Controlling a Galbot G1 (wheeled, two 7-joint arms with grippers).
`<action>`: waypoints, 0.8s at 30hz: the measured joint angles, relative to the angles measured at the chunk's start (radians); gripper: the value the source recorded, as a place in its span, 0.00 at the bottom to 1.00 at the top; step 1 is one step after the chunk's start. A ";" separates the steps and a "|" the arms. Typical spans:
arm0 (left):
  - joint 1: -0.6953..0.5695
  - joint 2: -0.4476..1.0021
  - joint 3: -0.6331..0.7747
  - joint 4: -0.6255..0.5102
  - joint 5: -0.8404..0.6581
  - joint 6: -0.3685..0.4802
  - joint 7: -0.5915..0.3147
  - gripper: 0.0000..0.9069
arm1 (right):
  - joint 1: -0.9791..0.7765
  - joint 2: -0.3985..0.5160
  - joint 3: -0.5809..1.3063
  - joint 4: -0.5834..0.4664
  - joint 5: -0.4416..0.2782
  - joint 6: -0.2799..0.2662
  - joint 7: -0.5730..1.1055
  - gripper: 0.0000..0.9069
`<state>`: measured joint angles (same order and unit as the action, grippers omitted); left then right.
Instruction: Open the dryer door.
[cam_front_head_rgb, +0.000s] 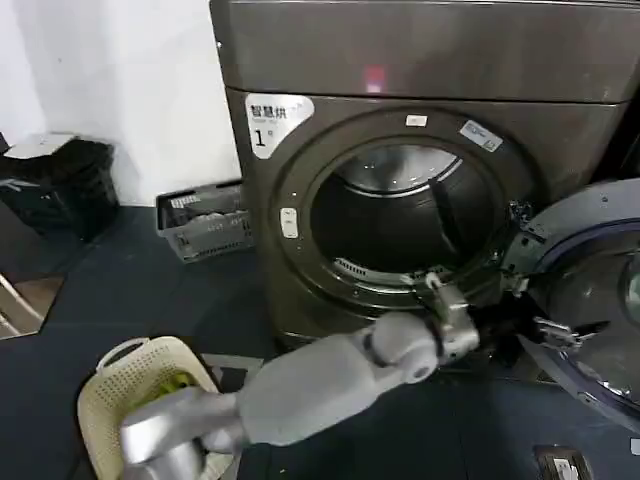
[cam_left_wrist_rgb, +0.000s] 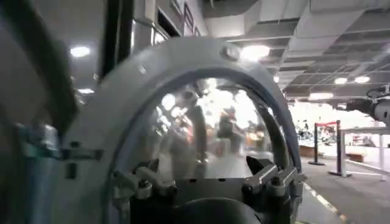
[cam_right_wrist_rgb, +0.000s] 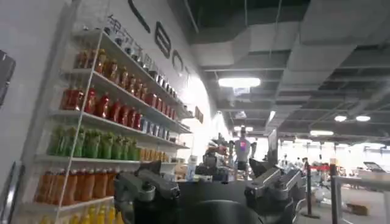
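Dryer door (cam_front_head_rgb: 590, 300) already hangs swung wide off the right side of the dryer (cam_front_head_rgb: 420, 180), its chrome ring and domed glass well clear of the round drum opening (cam_front_head_rgb: 405, 215), which gapes dark and bare, so the job looks all but done to me. Reaching across from the left, the left end effector (cam_front_head_rgb: 545, 328) sits at the door's inner rim with its fingers (cam_left_wrist_rgb: 268, 176) spread, pinching nothing I can make out. The right end effector (cam_right_wrist_rgb: 210, 185) points at shelves of bottles (cam_right_wrist_rgb: 91, 103), fingers likewise spread
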<state>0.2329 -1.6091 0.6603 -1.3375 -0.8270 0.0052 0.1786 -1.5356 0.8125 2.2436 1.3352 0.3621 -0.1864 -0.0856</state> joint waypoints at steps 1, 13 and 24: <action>-0.004 0.000 0.000 -0.008 -0.009 0.001 0.000 1.00 | 0.000 0.000 0.000 0.000 0.000 0.000 0.000 1.00; -0.028 0.110 0.026 -0.120 -0.046 -0.045 0.014 1.00 | -0.003 0.001 0.006 0.002 -0.002 0.001 -0.002 1.00; -0.032 0.227 0.033 -0.217 -0.001 -0.087 0.005 1.00 | -0.028 -0.006 0.027 0.003 -0.001 0.000 -0.010 1.00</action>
<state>0.2013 -1.3825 0.6931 -1.5548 -0.8284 -0.0813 0.1840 -1.5631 0.8064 2.2703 1.3378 0.3610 -0.1865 -0.0957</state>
